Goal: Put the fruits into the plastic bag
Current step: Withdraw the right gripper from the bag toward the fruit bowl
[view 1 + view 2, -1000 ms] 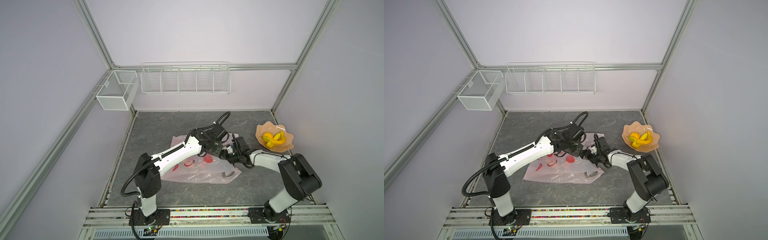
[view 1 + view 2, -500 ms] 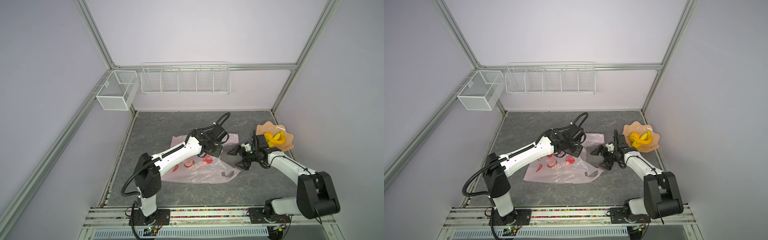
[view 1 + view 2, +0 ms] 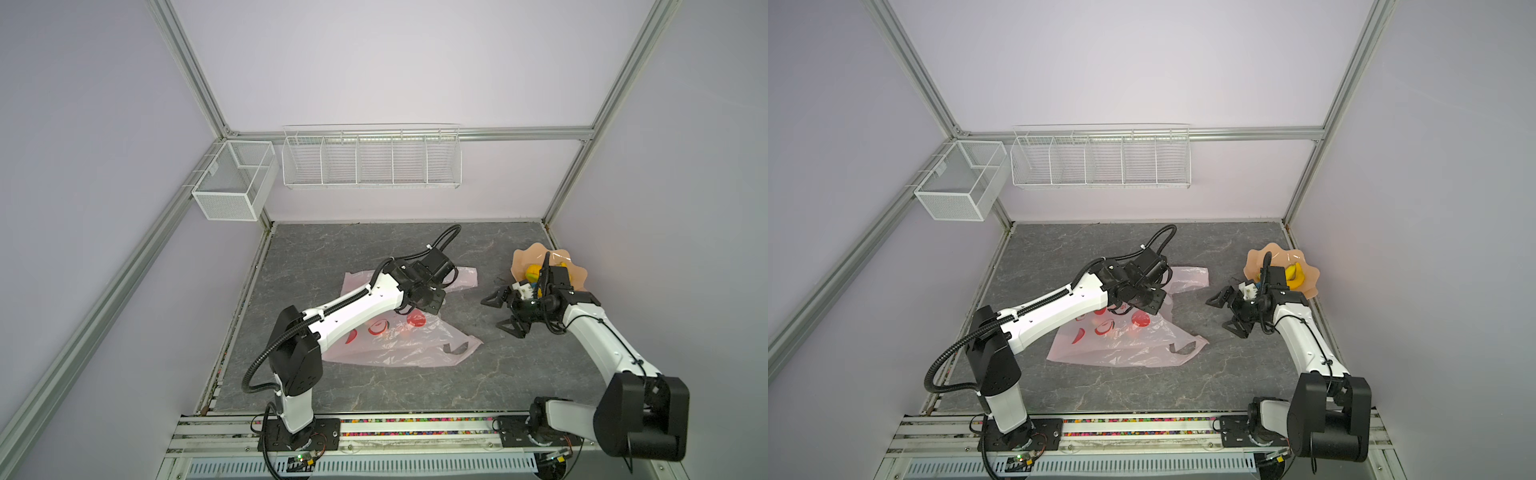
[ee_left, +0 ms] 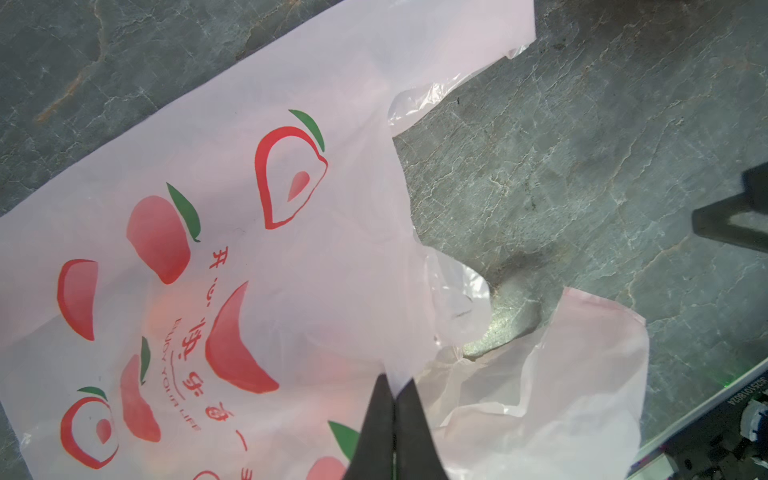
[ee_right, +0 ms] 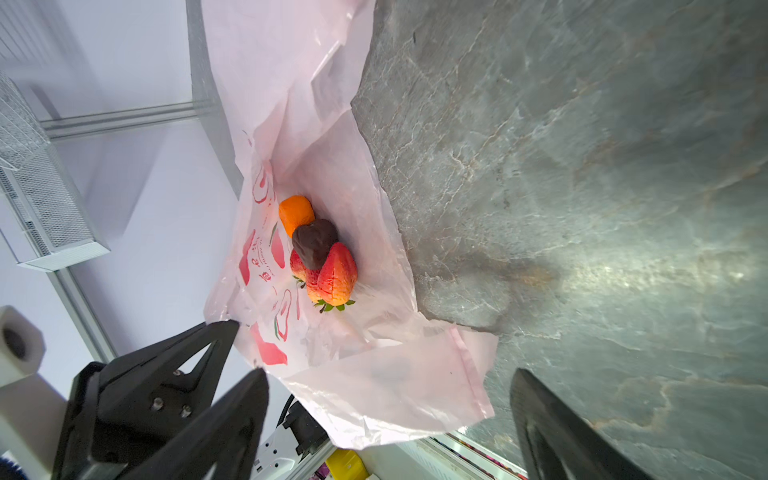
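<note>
The plastic bag [image 4: 332, 249] is thin translucent film, smooth, with a soft sheen where it crinkles. The table [image 4: 582, 166] looks like veined stone, mostly matt. My left fingers [image 4: 376, 428] are matt black plastic. The strawberry [image 5: 337, 274] shines slightly, perhaps rubbery. The mesh basket [image 3: 226, 187] is white-coated wire.

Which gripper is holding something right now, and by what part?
Left gripper, shut, pinches the plastic bag by the upper layer of its mouth edge. Right gripper is open, holding nothing.
</note>
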Controlling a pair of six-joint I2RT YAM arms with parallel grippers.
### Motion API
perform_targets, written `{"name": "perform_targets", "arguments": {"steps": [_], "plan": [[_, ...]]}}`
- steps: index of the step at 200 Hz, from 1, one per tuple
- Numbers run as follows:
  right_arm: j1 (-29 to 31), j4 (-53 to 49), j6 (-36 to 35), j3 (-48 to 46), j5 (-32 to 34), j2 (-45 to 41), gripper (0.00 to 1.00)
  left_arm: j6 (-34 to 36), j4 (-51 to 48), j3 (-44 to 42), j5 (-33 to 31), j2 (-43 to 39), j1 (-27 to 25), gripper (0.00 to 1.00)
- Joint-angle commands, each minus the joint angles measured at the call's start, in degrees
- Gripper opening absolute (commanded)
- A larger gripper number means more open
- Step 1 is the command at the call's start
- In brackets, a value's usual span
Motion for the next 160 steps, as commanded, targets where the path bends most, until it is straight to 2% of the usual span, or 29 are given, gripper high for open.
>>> {"name": "perform_targets", "arguments": {"steps": [1, 37, 89, 130, 160], "plan": [[-2.41, -6.06, -4.13, 2.62, -0.17, -1.32, 0.92, -1.02, 0.85, -0.78, -0.67, -0.93, -0.33, 0.00], [-6.25, -8.27, -5.09, 4.17, 1.88, -0.74, 0.92, -1.15, 1.21, -0.84, -0.77, -1.27, -0.33, 0.00], [-11.08, -14.56, -7.37, 11.85, 9.21, 0.99, 0.92, -0.91, 1.86, -1.90, -0.44, -2.20, -0.33, 0.00], [-16.33, -15.01, -7.85, 14.78, 10.33, 2.64, 0.93, -0.60, 1.67, -2.15, -0.61, -2.41, -0.33, 0.00], [-19.08, -15.50, -9.08, 17.99, 13.74, 5.02, 0.95, -0.75, 2.02, -2.65, -0.55, -2.64, -0.34, 0.00]]}}
